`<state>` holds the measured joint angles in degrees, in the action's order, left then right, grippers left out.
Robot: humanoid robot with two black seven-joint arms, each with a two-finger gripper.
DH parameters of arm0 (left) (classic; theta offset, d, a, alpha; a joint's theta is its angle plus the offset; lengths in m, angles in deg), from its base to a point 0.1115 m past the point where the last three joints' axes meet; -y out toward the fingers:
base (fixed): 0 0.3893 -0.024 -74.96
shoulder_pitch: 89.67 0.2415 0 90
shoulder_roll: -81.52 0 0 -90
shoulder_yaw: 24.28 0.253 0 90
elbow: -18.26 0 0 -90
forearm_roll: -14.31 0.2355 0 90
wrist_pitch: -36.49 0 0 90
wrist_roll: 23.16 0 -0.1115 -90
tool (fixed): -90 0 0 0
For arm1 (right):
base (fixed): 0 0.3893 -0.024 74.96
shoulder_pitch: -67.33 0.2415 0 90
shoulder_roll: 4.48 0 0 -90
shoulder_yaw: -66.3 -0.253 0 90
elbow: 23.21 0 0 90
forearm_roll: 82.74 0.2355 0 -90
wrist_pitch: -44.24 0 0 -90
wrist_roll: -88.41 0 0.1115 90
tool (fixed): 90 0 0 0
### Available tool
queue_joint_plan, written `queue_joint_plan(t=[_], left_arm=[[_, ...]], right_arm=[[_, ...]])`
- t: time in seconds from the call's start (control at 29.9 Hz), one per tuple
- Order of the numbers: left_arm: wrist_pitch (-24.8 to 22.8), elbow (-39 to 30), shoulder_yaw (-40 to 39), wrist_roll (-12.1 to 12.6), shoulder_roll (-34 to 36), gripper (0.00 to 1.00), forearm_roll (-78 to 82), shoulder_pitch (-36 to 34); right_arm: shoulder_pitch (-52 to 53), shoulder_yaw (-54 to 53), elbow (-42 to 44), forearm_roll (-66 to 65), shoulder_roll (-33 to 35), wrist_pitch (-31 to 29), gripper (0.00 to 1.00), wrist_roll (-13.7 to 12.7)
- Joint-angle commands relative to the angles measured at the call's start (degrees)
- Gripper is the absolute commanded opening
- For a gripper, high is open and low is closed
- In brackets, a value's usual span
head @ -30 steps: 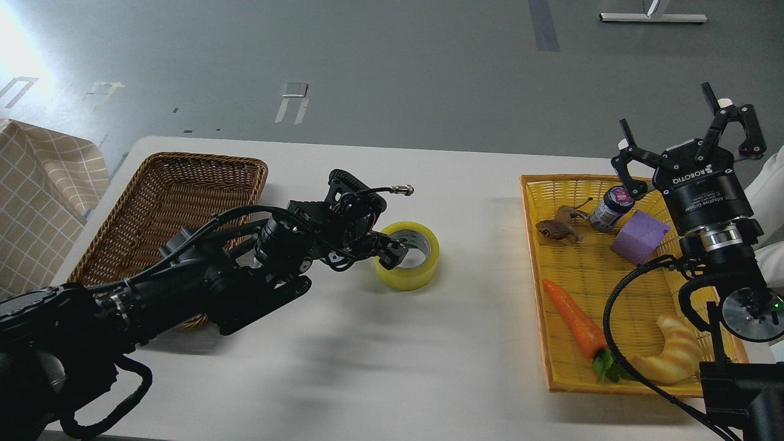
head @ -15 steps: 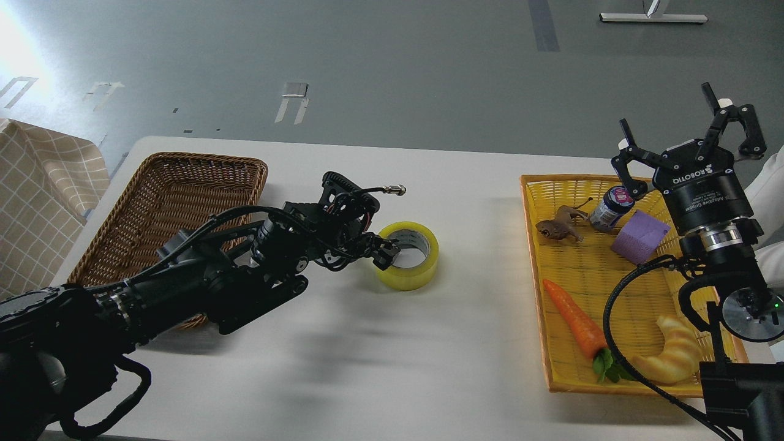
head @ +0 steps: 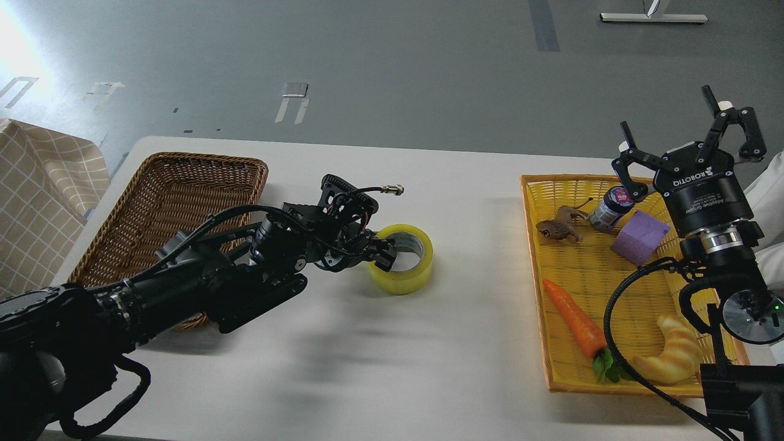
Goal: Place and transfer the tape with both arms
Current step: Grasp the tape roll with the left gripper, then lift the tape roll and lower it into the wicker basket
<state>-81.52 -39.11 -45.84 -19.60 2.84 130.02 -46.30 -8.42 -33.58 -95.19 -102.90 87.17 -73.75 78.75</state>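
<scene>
The tape (head: 409,278), a yellow translucent roll with a grey-white core, lies flat on the white table (head: 392,380) near its middle. My left gripper (head: 381,257) reaches in from the left and is shut on the roll's left wall, with one finger inside the core. My right gripper (head: 686,138) is open and empty, pointing up and away over the far right corner of the yellow tray (head: 531,245), well apart from the tape.
A brown wicker basket (head: 165,202) stands at the left behind my left arm. The yellow tray holds a carrot (head: 572,318), a croissant (head: 674,358), a purple block (head: 640,236), a small bottle (head: 609,208) and a brown toy animal (head: 557,226). A checked cloth (head: 37,196) is at the far left.
My left gripper has drawn back a little to the left, and the tape has slid slightly left and nearer with it. The right arm has hardly moved.
</scene>
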Motion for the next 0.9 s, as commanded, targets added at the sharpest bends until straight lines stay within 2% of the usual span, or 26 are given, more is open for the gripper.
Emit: queue_joint_plan(t=[0.0, 0.23, 0.54, 0.87], left_arm=[[0.01, -0.20, -0.50, -0.22, 0.02, 0.00, -0.31, -1.01], [0.01, -0.55, -0.24, -0.31, 1.42, 0.00, -5.49, -6.89], [0.01, -0.99, -0.33, -0.83, 6.43, 0.00, -10.14, -13.83], [0.01, -1.08, -0.15, -2.06, 11.79, 0.00, -10.42, -15.34]], right_arm=[[-0.01, 0.04, -0.09, 0.03, -0.07, 0.00, 1.00, 0.00], [-0.01, -0.04, -0.18, 0.03, -0.07, 0.00, 1.00, 0.00], [-0.01, 0.04, -0.18, 0.03, -0.25, 0.00, 1.00, 0.00], [-0.01, 0.04, -0.27, 0.12, -0.51, 0.00, 1.00, 0.00]])
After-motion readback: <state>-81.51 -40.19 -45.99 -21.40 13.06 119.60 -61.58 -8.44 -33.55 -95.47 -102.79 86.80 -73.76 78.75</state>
